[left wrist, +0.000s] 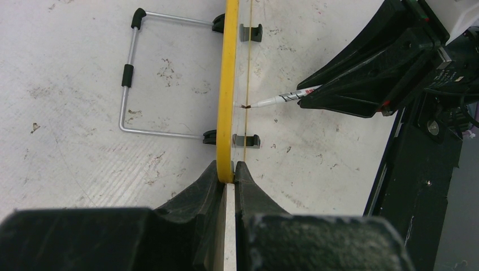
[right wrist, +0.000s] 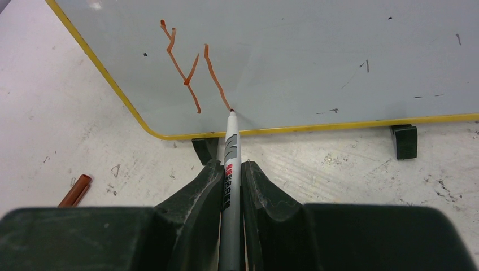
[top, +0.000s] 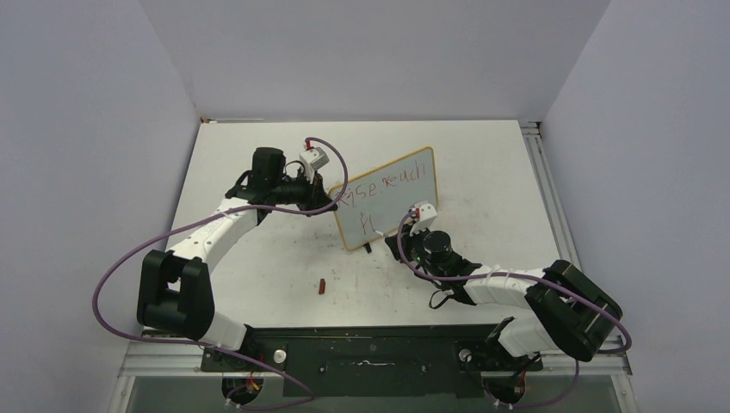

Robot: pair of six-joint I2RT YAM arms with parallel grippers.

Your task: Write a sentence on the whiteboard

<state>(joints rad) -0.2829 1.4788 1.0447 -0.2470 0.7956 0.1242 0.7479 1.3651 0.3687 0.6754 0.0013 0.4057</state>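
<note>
The whiteboard stands upright mid-table on black feet, yellow-framed. The sentence reads "Ryse reach" on the top line, with an "h" and one more stroke below it. My left gripper is shut on the board's left edge, gripping the frame edge-on. My right gripper is shut on a grey marker. The marker tip touches the board at the bottom of the last stroke, just above the lower frame. The marker also shows in the left wrist view, touching the board face.
The red-brown marker cap lies on the table in front of the board, also in the right wrist view. The board's wire stand rests on the table behind it. Purple cables loop from both arms.
</note>
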